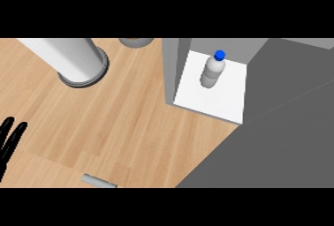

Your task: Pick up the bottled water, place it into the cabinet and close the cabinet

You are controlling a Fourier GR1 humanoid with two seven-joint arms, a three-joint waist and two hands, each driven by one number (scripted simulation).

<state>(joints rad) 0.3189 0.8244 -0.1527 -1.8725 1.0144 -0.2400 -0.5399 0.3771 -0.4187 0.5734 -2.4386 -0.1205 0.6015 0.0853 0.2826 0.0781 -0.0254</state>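
Obs: bottled water (212,70) upright on the white floor of the open cabinet (169,66), far right. left hand (16,137) at left edge (fingers straight, holding nothing). white cylinder (68,55) stands far left.

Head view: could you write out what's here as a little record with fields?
water bottle: upright, blue cap, inside the cabinet
cabinet: open, white floor, at the right
left robot hand: fingers straight, at the left edge, holding nothing
right robot hand: not in view
floor: wood
white cylinder: standing upper left
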